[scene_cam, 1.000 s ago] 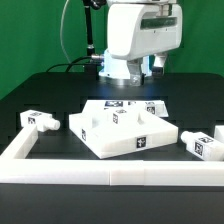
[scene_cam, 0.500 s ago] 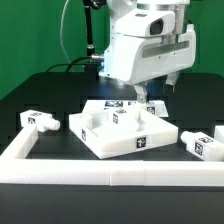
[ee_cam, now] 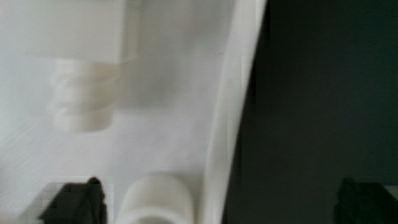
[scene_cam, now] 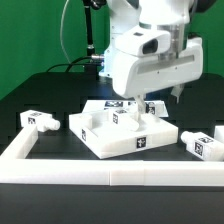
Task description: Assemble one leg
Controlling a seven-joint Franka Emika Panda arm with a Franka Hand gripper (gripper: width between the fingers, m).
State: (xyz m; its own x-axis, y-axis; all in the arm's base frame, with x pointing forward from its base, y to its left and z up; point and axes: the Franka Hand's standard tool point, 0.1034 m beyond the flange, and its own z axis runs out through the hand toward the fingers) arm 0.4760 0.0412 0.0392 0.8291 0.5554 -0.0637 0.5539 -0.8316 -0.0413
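My gripper [scene_cam: 158,100] hangs low over the far right part of the large white square panel [scene_cam: 112,145]. In the wrist view the gripper [ee_cam: 222,205] is open wide, its dark fingertips [ee_cam: 75,200] far apart with nothing gripped. A rounded white part [ee_cam: 160,200] sits between them, close to one fingertip. A white leg with a threaded end [ee_cam: 80,95] lies on the panel [ee_cam: 178,60] beyond it. In the exterior view one tagged leg [scene_cam: 38,121] lies at the left and another tagged leg [scene_cam: 205,142] at the right. One tagged piece lies on the panel.
A low white L-shaped rail [scene_cam: 60,168] runs along the front and left of the black table [scene_cam: 40,90]. The panel's edge meets dark table in the wrist view [ee_cam: 311,110]. Green backdrop behind the arm.
The arm has come forward and down toward the panel, growing larger in the exterior view. The legs and the panel have not moved.
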